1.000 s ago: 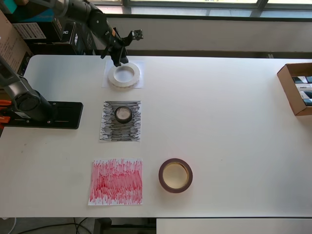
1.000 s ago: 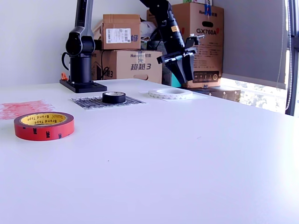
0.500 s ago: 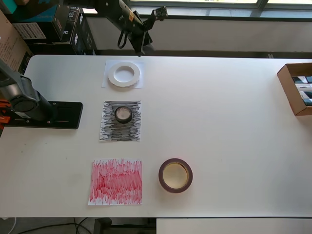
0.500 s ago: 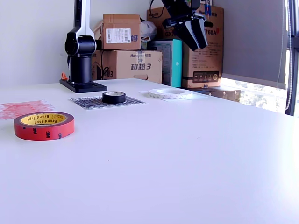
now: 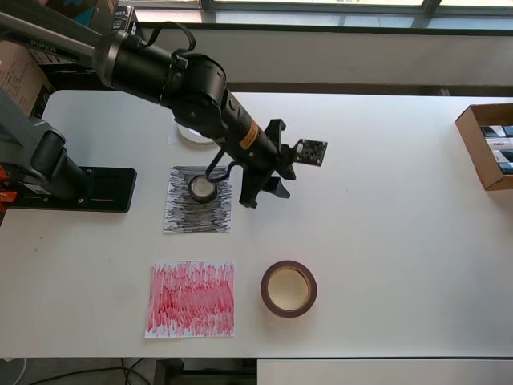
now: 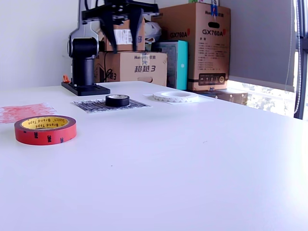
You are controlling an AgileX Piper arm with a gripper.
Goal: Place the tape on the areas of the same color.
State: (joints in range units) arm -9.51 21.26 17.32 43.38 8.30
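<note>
The white tape (image 6: pixel 175 96) lies on the white area (image 6: pixel 208 99); in the overhead view the arm hides most of this white tape (image 5: pixel 191 135). On the scribbled black area (image 5: pixel 184 216) stands the small black tape (image 5: pixel 202 188). The maroon tape (image 5: pixel 288 289), red in the exterior view (image 6: pixel 45 129), rests on the bare table just right of the red area (image 5: pixel 191 298) in the overhead view. My gripper (image 5: pixel 264 192) hangs high over the table, right of the black area, open with nothing between its fingers. It shows at the top of the exterior view as well (image 6: pixel 122 41).
A cardboard box (image 5: pixel 489 144) with items sits at the overhead view's right table edge. The arm's black base plate (image 5: pixel 96 188) stands at the left edge. Stacked cardboard boxes (image 6: pixel 137 67) rise behind the table in the exterior view.
The gripper left the white tape on its area, rose past the far table edge, then swung to above the table beside the black area. The tapes have not moved.
</note>
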